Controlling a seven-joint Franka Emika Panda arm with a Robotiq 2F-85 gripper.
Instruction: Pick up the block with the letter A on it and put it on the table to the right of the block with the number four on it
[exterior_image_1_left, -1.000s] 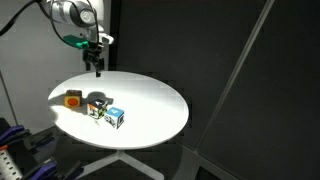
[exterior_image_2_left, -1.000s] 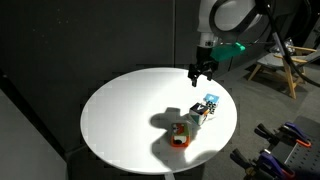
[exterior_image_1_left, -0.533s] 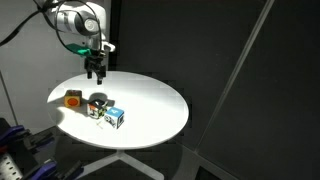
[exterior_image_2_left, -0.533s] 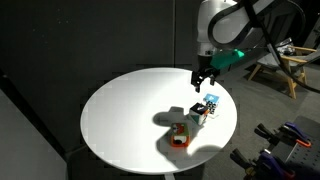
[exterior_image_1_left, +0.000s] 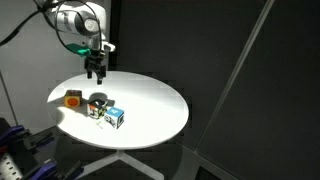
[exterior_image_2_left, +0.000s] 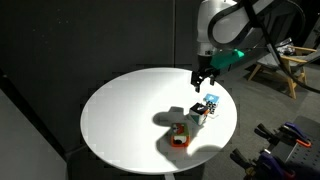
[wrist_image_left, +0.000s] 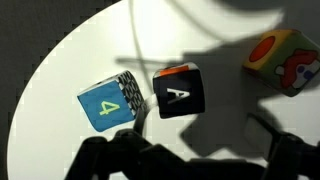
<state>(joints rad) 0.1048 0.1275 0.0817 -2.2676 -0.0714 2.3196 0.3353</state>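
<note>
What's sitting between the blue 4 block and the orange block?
The A block, shown in the wrist view, between the 4 block and orange block.

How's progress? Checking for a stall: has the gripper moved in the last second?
Yes. The gripper came lower, nearer the table's far edge, then held.

Round white surface (exterior_image_1_left: 150, 100) on a pedestal, three small cubes in a loose row near one edge. Block with the number four (wrist_image_left: 108, 103) just beside block with the letter A (wrist_image_left: 180, 92). Orange-and-yellow cube (wrist_image_left: 280, 60) apart from both, on A's other side.
</note>
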